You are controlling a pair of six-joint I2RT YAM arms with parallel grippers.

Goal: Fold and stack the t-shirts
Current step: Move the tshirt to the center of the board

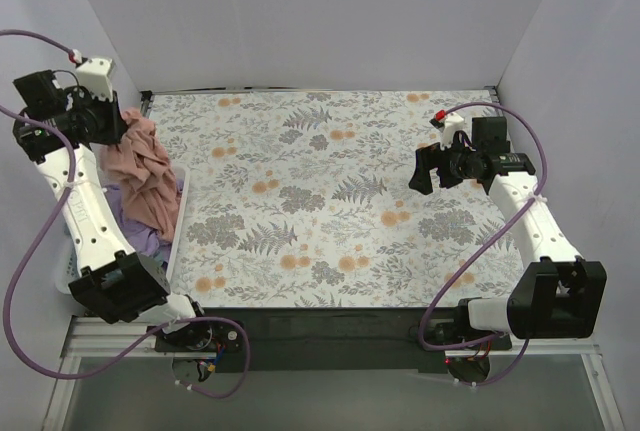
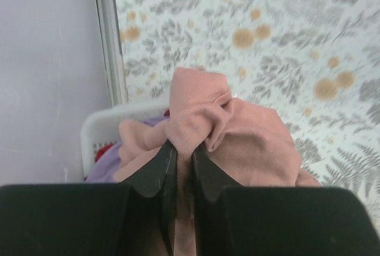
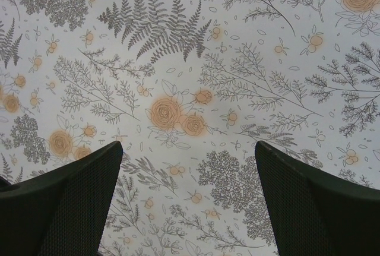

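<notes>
The lavender t-shirt [image 2: 102,166] lies mostly hidden in the basket [image 2: 102,123] beneath the salmon-pink t-shirt [image 2: 237,134], whose top the left end effector [image 2: 183,149] pinches; the right end effector [image 3: 189,147] is spread wide.

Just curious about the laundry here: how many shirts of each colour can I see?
Salmon-pink cloth t-shirt, held by the left gripper: 1
Lavender-purple cloth t-shirt, in the white plastic basket: 1
Red cloth t-shirt, in the white plastic basket: 1
Total: 3 in view

Surface [image 1: 330,201] covered with a pale cloth printed in grey ferns and orange flowers, white plastic basket [image 2: 98,126] just beside its left edge, plain pale walls [image 1: 300,11] on three sides
</notes>
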